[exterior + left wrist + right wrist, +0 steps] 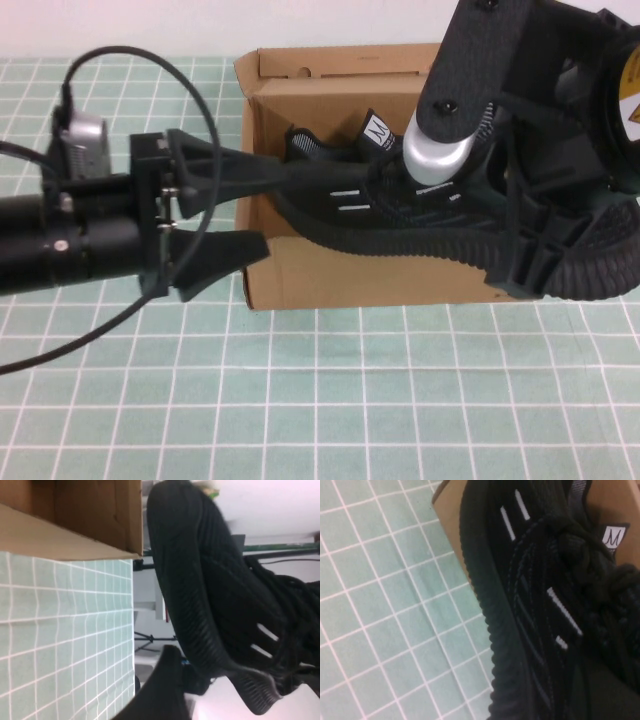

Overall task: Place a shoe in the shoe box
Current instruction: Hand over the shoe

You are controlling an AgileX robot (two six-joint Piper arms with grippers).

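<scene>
Left gripper (235, 205) spread around shoe (420, 235) heel; right gripper (530, 215) clamps its toe over box (330, 270).
We level it, lower both ends together, clear the front wall.

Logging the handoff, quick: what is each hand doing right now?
Left hand: open, fingers either side of the black sneaker's heel, beside the cardboard shoe box.
Right hand: shut on the black sneaker above the box.
</scene>
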